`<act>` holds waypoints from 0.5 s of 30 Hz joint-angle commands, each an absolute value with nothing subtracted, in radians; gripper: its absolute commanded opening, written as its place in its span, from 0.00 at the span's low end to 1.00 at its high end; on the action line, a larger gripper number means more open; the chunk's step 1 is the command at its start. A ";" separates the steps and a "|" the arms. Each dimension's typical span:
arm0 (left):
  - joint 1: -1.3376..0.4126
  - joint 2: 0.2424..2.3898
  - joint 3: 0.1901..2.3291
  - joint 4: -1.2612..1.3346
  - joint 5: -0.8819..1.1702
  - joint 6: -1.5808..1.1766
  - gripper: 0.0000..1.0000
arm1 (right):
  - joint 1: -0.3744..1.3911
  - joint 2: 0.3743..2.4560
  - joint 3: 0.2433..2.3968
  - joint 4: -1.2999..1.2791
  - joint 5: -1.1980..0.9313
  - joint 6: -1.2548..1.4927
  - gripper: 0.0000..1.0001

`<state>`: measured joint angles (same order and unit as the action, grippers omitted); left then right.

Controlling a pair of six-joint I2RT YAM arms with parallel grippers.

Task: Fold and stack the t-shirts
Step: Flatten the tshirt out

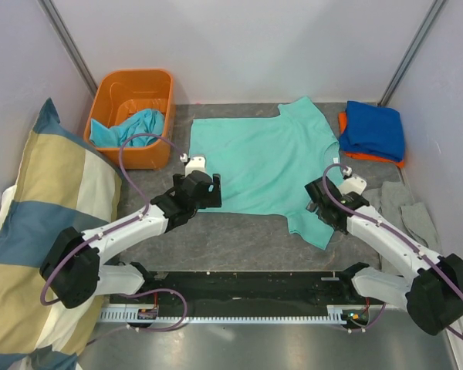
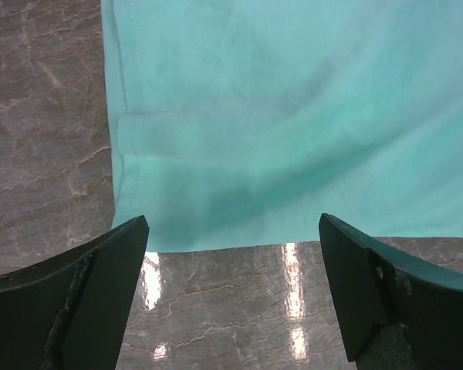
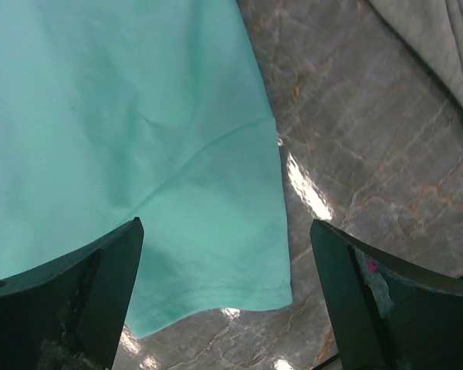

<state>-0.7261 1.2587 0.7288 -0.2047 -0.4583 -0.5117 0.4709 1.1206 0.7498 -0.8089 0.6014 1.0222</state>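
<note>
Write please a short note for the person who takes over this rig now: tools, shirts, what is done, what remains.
Left tool open, above the near hem corner of the mint shirt; holds nothing.
Right tool open, above its near sleeve.
It lies flat, unfolded, mid-table.
Done: royal blue shirt folded on the orange shirt, far right.
To do: fold and stack the mint shirt, then the turquoise shirt in the orange bin.

Table [image 1: 239, 239]: grey marbled, glossy.
Centre: mint t-shirt [image 1: 262, 162], spread flat.
Far left: orange bin [image 1: 143, 158].
Far right: orange t-shirt [image 1: 343, 123] under royal blue t-shirt [image 1: 373, 129].
Right edge: grey cloth [image 1: 405, 204].
Left edge: striped pillow [image 1: 38, 216], possibly partly off.
</note>
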 commanded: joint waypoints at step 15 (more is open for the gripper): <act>-0.729 1.293 0.709 -0.149 -0.407 -0.531 1.00 | 0.752 1.002 0.572 -0.949 0.640 1.560 0.91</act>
<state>-0.7261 1.2839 0.7132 -0.1978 -0.4141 -0.5121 0.6926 1.0241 0.5732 -0.9043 0.6147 1.4132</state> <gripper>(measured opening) 0.995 0.911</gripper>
